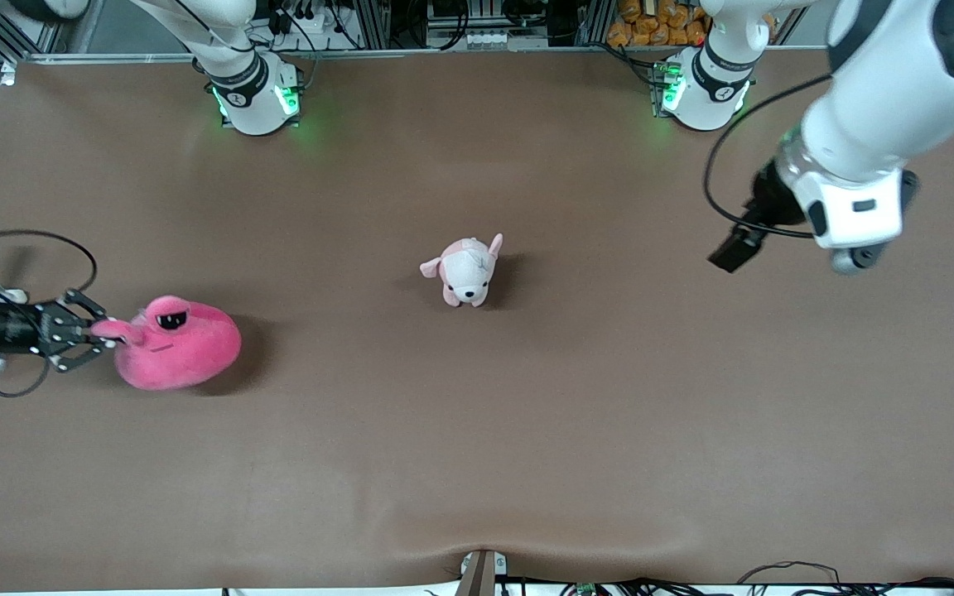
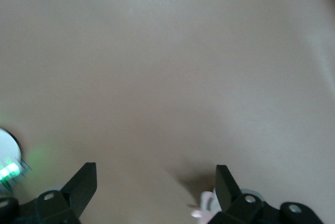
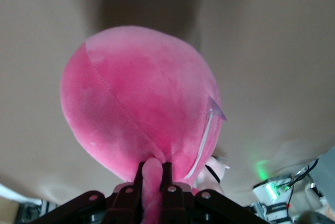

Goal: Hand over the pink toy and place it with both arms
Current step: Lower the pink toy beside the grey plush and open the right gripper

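Note:
The pink toy (image 1: 183,348), a round hot-pink plush with black eyes, is at the right arm's end of the table. My right gripper (image 1: 104,331) is shut on a small pink limb at the toy's side. In the right wrist view the toy (image 3: 141,109) fills the middle and the limb is pinched between the jaws of my right gripper (image 3: 153,169). I cannot tell whether the toy rests on the table or hangs above it. My left gripper (image 1: 729,252) hangs open and empty over the left arm's end of the table, its jaws wide apart in the left wrist view (image 2: 156,182).
A small pale pink-and-white dog plush (image 1: 467,271) sits at the middle of the brown table (image 1: 477,463). Its edge shows in the left wrist view (image 2: 205,208). The two arm bases (image 1: 255,99) (image 1: 702,95) stand along the table's edge farthest from the front camera.

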`<state>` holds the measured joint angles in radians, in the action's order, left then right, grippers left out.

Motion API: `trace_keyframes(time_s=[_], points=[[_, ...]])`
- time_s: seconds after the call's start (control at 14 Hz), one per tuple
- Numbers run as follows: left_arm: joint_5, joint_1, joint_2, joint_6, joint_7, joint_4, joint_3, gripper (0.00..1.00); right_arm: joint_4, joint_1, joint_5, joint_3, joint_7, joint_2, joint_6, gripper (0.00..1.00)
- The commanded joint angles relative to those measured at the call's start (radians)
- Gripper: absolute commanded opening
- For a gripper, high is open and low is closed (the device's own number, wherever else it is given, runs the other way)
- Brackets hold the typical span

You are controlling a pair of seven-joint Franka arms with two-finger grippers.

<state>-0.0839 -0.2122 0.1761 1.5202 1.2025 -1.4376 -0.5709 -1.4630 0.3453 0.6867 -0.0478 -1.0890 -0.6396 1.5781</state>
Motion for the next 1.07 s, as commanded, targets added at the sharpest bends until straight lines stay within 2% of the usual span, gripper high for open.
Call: trace_keyframes(time_s=[0.0, 0.14, 0.21, 0.29, 0.36, 0.64, 0.71, 0.93, 1.0], points=[[-0.025, -0.082, -0.015, -0.014, -0.214, -0.009, -0.011, 1.00, -0.026, 0.050, 0.034, 0.023, 0.062, -0.008, 0.029, 0.00], [-0.051, -0.128, -0.018, -0.029, -0.329, -0.013, -0.011, 1.00, -0.025, 0.052, 0.028, 0.022, 0.070, -0.008, 0.037, 0.00], [-0.066, -0.147, -0.020, -0.037, -0.374, -0.012, -0.012, 1.00, -0.019, 0.057, 0.030, 0.022, 0.075, -0.011, 0.036, 0.33], [-0.068, -0.157, -0.021, -0.037, -0.409, -0.012, -0.012, 1.00, -0.017, 0.078, 0.030, 0.023, 0.089, -0.011, 0.034, 0.88], [-0.077, -0.161, -0.021, -0.037, -0.440, -0.012, -0.011, 1.00, -0.010, 0.080, 0.030, 0.023, 0.109, -0.011, 0.033, 0.98], [-0.112, -0.171, -0.044, -0.029, -0.631, -0.018, -0.009, 1.00, 0.133, 0.070, 0.030, 0.031, 0.116, -0.005, -0.056, 1.00], [-0.108, -0.155, -0.061, -0.028, -0.705, -0.023, 0.034, 1.00, 0.179, 0.064, 0.034, 0.035, 0.116, -0.002, -0.075, 1.00], [0.010, 0.047, -0.171, -0.015, -0.811, -0.116, 0.331, 1.00, 0.343, 0.041, 0.002, 0.095, 0.113, 0.009, -0.156, 1.00], [0.028, 0.098, -0.206, -0.012, -0.836, -0.154, 0.401, 1.00, 0.377, -0.007, -0.062, 0.095, 0.113, 0.021, -0.159, 1.00]])
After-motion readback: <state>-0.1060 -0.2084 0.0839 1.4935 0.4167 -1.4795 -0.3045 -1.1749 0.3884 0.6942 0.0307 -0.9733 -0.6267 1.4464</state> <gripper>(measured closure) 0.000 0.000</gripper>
